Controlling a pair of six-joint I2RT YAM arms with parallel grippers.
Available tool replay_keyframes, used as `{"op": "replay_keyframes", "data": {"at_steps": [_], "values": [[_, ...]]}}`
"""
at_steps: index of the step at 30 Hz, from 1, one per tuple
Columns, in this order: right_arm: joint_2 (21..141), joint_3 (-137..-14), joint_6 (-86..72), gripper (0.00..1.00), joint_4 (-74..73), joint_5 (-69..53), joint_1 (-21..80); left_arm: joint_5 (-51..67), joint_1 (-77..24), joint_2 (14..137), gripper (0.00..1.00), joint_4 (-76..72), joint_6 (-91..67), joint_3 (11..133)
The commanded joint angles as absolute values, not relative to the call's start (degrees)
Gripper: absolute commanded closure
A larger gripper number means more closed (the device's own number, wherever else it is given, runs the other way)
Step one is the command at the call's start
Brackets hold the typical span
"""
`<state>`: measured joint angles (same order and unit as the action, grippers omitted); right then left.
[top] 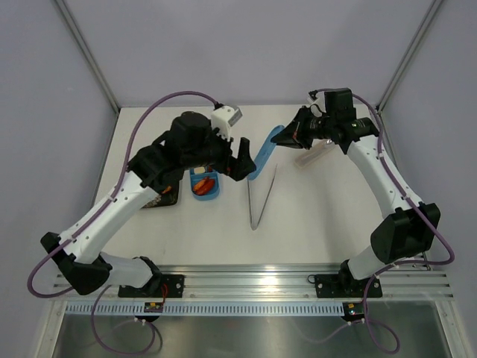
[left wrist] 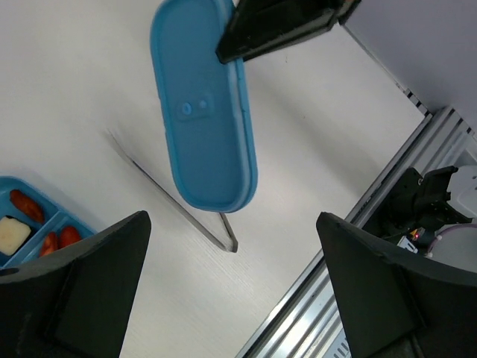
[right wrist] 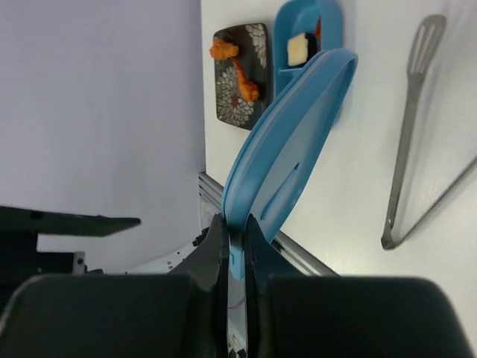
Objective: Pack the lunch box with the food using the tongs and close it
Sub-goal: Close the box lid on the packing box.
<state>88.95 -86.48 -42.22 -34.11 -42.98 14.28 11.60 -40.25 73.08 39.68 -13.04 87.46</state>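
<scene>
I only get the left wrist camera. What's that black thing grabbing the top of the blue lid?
Observer: That's the right gripper. It is shut on the rim of the lid and holds it tilted on edge.
Operator: Is any food left outside?
Observer: Yes. In the right wrist view, orange pieces lie on a dark patterned plate. It sits beside the lunch box, on the side away from the tongs.
Operator: Who's got the tongs?
Observer: Nobody. The top view shows them lying in a V on the table, joined end toward the arms' bases. The left gripper hangs open, off them.
</scene>
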Motion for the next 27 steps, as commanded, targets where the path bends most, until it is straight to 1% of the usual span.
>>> {"op": "replay_keyframes", "data": {"at_steps": [1, 4, 9, 15, 21, 22, 25, 27], "values": [[88.15, -92.98, -42.27, 1.0, -45.16, -32.71, 15.03, 3.18, -45.61, 77.86, 0.04, 43.15, -12.74, 92.28], [88.15, -94.74, -43.59, 1.0, -48.94, -28.4, 15.73, -0.08, -47.72, 79.97, 0.05, 43.5, -12.66, 94.65], [88.33, -95.89, -45.61, 1.0, -51.32, -25.84, 16.96, -6.23, -52.11, 86.83, 0.05, 45.35, -10.11, 100.45], [88.16, -95.45, -46.75, 1.0, -50.36, -26.71, 18.1, -4.4, -52.56, 91.13, 0.06, 42.89, -9.58, 102.39], [88.16, -95.18, -47.2, 1.0, -49.48, -27.77, 18.19, -1.93, -52.47, 93.34, 0.14, 42.19, -8.79, 103.27], [88.24, -95.19, -47.28, 1.0, -49.4, -27.77, 18.19, -2.02, -52.47, 93.95, 0.17, 42.36, -8.62, 103.36], [88.33, -95.01, -47.46, 1.0, -49.04, -28.3, 18.19, -1.59, -52.56, 94.74, 0.22, 42.28, -8.26, 103.36], [88.5, -94.92, -47.72, 1.0, -48.78, -28.74, 18.19, -1.58, -52.47, 95.1, 0.23, 42.01, -8.17, 103.27]]}}
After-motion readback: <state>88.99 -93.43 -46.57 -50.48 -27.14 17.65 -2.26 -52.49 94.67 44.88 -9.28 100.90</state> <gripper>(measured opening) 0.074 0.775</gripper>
